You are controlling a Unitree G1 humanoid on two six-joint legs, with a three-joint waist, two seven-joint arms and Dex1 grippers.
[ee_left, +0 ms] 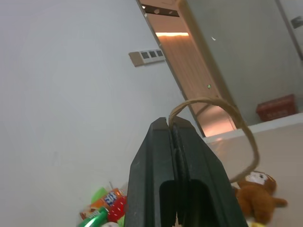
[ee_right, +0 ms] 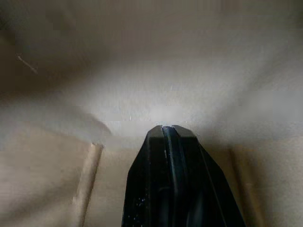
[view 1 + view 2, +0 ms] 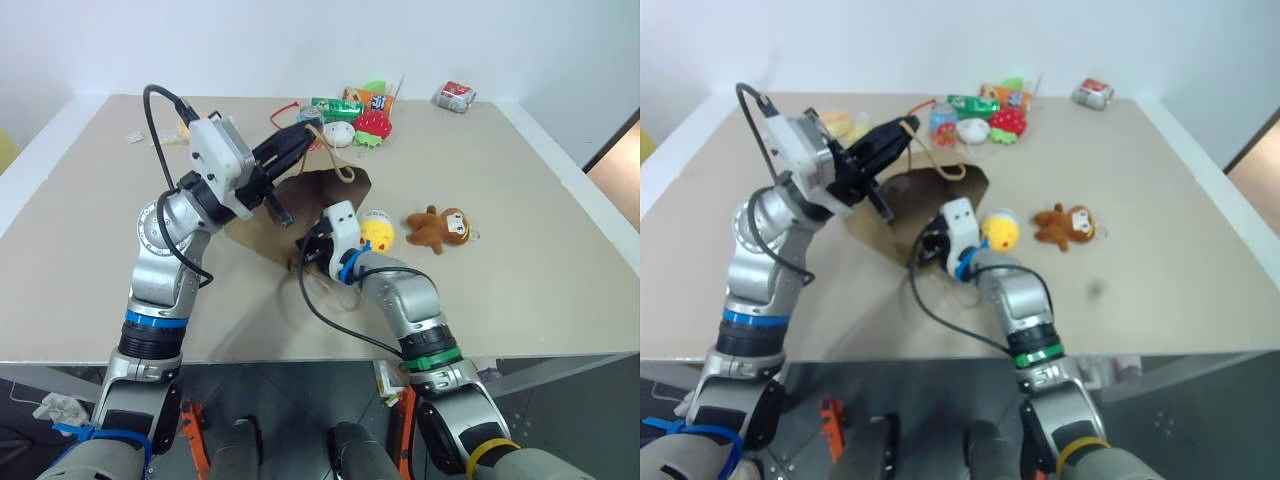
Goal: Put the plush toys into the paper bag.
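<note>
Left pincer (image 3: pixel 300 140) pinching paper bag (image 3: pixel 300 215) cord handle (image 1: pixel 222 123), lifting mouth open; right pincer (image 2: pixel 168 130) pressed together inside bag; monkey (image 3: pixel 440 228) just beside bag.

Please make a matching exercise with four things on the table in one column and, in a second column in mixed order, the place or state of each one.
Things:
1. brown monkey
2. yellow ball
3. paper bag
4. left gripper

Places or states:
a. lying on its side, mouth open toward the toys
b. shut on a cord handle of the bag
c. on the bare table, to the right of the yellow toy
d. just outside the bag's mouth, next to the right gripper's white wrist

Pairs: 1-c, 2-d, 3-a, 4-b
</note>
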